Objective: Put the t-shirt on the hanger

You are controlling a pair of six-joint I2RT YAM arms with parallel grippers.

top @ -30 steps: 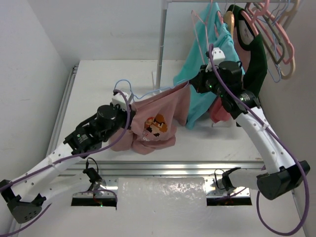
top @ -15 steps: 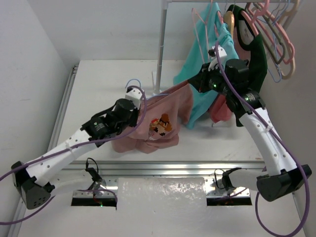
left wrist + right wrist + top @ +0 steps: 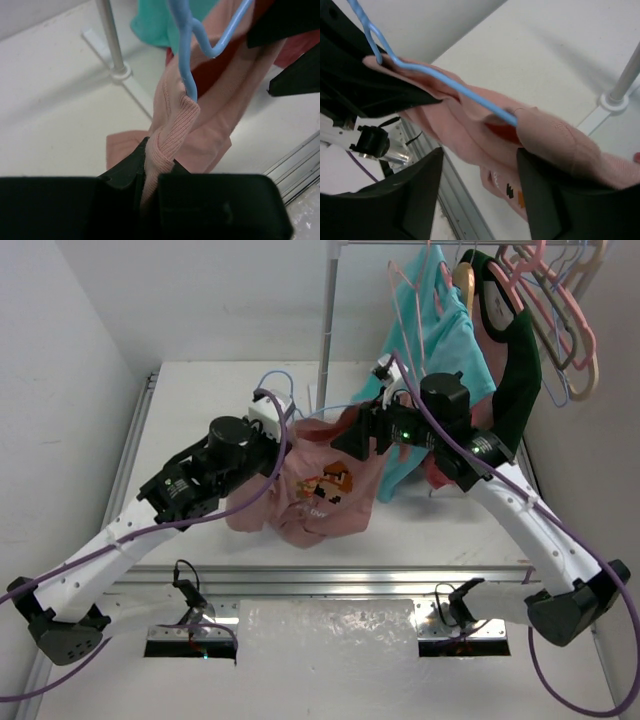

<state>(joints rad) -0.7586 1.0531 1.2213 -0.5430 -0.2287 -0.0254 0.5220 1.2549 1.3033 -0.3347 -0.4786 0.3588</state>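
Note:
The dusty pink t-shirt hangs bunched between both arms above the table, its cartoon print facing up. My left gripper is shut on the ribbed collar. The light blue wire hanger has its hook sticking up beside the left gripper. In the left wrist view the hanger runs down into the collar. In the right wrist view the hanger enters the t-shirt at the neck. My right gripper stands open just right of the collar. Its fingers straddle the cloth without pinching it.
A clothes rack pole stands behind the t-shirt, its base on the table. A teal shirt, a dark green garment and pink hangers hang at the back right. A metal rail borders the near edge.
My right gripper has let go of the t-shirt, opened and swung left toward the collar. The left gripper has lifted the collar and hanger up and to the right.

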